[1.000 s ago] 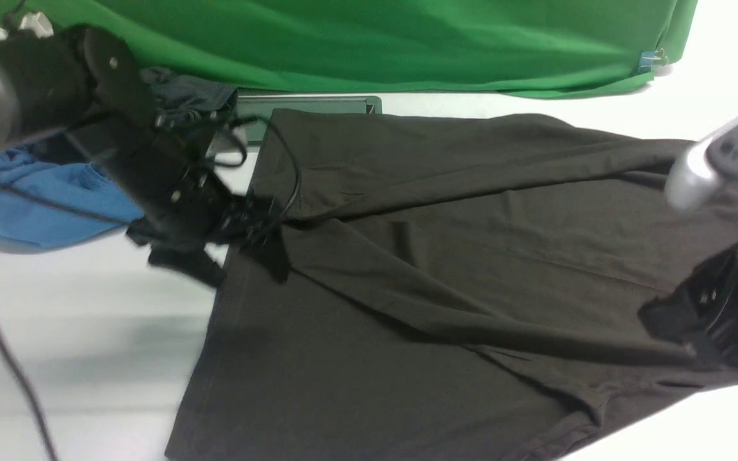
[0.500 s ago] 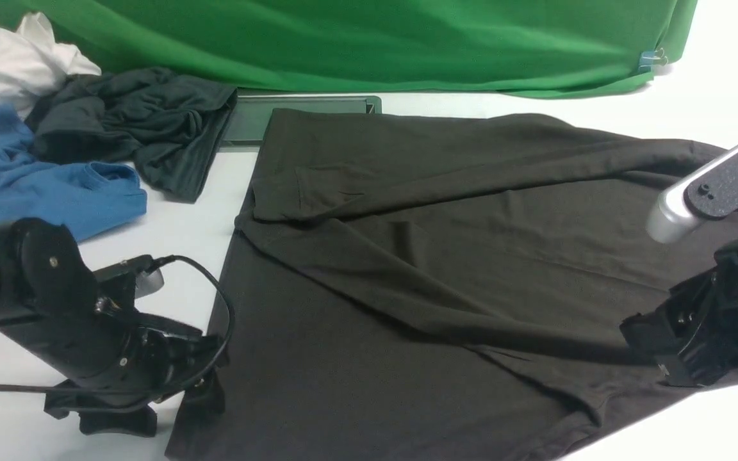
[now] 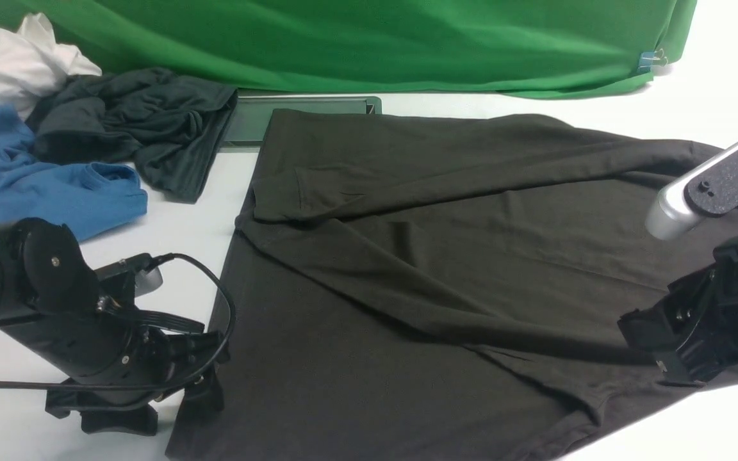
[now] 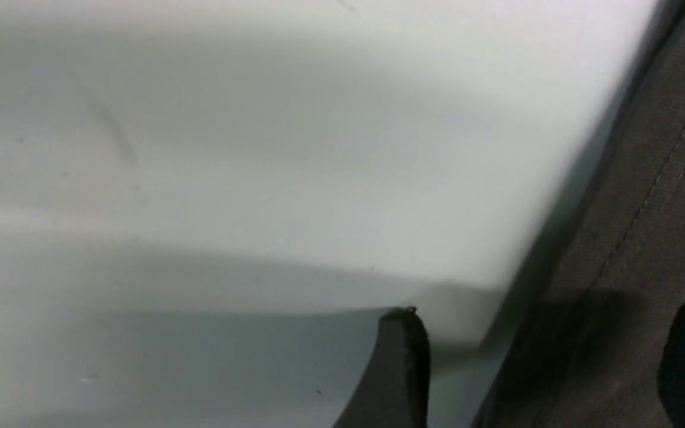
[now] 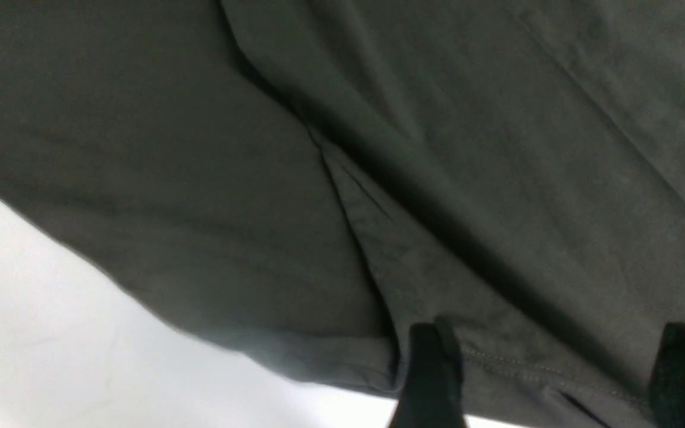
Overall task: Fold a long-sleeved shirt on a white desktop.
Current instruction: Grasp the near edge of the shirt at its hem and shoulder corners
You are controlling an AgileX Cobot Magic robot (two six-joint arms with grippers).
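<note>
Brownish-black and knitted, the long-sleeved shirt (image 3: 446, 269) is lying spread over the white counter (image 3: 151, 230), reaching from the silver-framed hatch (image 3: 305, 105) at the far side to the near edge. Its sleeves (image 3: 407, 288) are lying in across the body.

The left gripper (image 3: 164, 410) is sitting low at the shirt's near left edge with its jaws standing wide. In the left wrist view one finger is hanging over bare counter and the other over the stitched hem, so it is straddling the edge and gripping nothing. The right gripper (image 3: 664, 358) is hovering over the opposite near edge, jaws just as wide and nothing caught between them.

To my eye both are lining up to pinch the near edge and carry it over, and that is where things are looking risky. If the left gripper is closing without a finger sliding under the hem, it will be scraping the counter or nipping only a wrinkle, and the cloth will be slipping free partway. If one side is lifting ahead of the other, the fold will be going askew. Dragging the cloth could also be pulling those loosely laid sleeves out. The black cable (image 3: 221, 307) looping beside the hem might be snagging the fabric too.
</note>
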